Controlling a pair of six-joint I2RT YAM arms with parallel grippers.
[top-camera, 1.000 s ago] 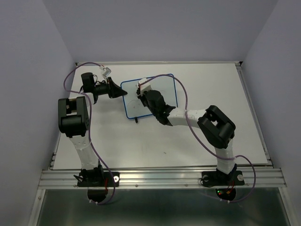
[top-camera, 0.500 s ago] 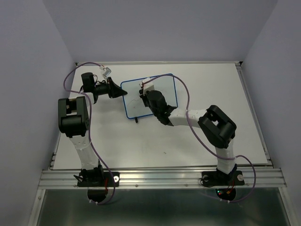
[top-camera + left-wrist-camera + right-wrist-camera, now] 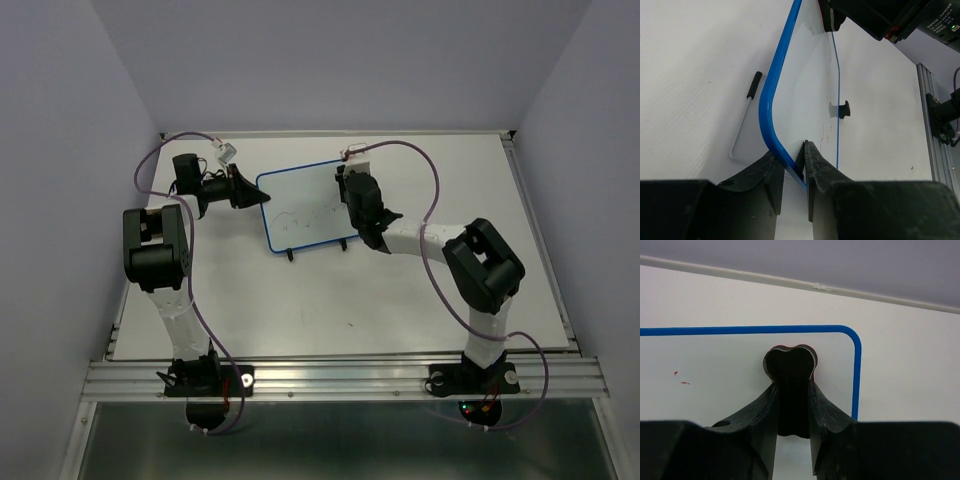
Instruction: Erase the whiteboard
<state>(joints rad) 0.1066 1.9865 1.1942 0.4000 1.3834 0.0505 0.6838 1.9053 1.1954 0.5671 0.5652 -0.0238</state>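
Two arm bases are bolted at the near edge of the table [image 3: 330, 310]. Beyond them, left of centre and toward the far side, the whiteboard [image 3: 305, 195] rests with its two black feet [image 3: 291, 256] along its near edge. The left gripper [image 3: 794, 160] is clenched on the blue rim [image 3: 771, 95] at the board's left edge, apparently to steady it. The right gripper [image 3: 790, 385] grasps a black eraser block [image 3: 790, 360] and presses it to the board just inside the far right corner. Faint strokes [image 3: 298, 216] cross the board's middle, and red specks [image 3: 676, 373] show left of the eraser. Judged progress: the far right area looks clean, while the centre and left still show marks.
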